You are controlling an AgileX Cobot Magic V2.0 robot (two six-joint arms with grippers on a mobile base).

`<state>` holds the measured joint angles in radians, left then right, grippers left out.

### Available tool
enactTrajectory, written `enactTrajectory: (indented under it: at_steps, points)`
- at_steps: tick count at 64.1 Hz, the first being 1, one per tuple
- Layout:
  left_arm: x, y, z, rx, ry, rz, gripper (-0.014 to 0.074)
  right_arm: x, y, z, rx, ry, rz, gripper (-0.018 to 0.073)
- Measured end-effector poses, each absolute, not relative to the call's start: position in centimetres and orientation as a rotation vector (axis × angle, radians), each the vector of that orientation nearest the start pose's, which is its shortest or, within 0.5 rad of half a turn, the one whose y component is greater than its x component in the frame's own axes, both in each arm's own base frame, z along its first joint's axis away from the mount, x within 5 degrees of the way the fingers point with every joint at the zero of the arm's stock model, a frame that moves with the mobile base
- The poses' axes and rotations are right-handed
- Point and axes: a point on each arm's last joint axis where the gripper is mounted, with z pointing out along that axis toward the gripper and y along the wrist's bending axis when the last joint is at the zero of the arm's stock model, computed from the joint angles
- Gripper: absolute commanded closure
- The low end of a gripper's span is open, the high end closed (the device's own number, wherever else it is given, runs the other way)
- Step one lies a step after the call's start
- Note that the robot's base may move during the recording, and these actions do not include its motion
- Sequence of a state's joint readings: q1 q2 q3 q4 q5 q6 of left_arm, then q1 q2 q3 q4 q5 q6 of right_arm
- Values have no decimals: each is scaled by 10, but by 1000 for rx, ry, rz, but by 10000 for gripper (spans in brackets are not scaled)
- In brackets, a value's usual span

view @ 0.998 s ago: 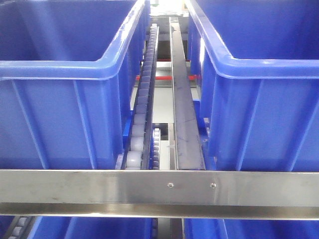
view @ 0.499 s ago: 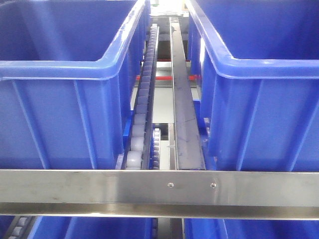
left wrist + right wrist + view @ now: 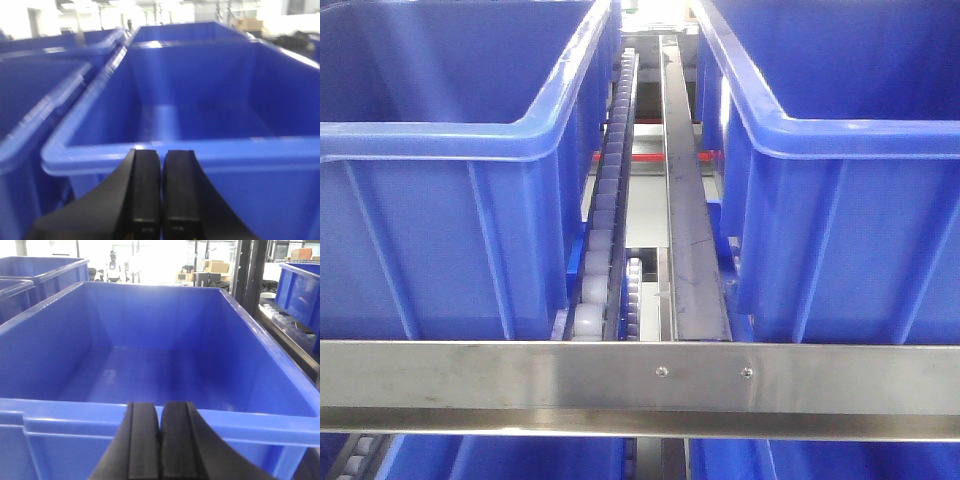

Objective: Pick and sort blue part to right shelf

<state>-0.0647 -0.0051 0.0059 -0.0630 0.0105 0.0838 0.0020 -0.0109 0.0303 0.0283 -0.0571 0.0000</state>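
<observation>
The blue part is out of view in every frame. My left gripper (image 3: 161,152) is shut with nothing between its black fingers, held just before the near rim of a blue bin (image 3: 200,152) whose floor shows bare. My right gripper (image 3: 160,405) is also shut and holds nothing, in front of the near rim of another blue bin (image 3: 65,410) with a bare floor. Neither gripper shows in the front view.
Two large blue bins (image 3: 440,140) (image 3: 850,140) stand left and right on the shelf. Between them run a roller track (image 3: 605,230) and a metal rail (image 3: 690,230). A steel crossbar (image 3: 640,385) spans the front. More bins (image 3: 30,100) stand beside the left one.
</observation>
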Motion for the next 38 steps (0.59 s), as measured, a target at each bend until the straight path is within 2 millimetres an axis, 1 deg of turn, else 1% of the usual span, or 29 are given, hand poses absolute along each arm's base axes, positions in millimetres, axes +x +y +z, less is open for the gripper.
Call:
enactTrajectory:
  at_steps: [10, 38]
  points:
    - [56, -5, 207, 79, 1526, -50, 472, 56, 0, 209, 20, 1446, 24, 505]
    - [56, -4, 207, 73, 1528, -44, 472, 56, 0, 209, 20, 1446, 24, 505]
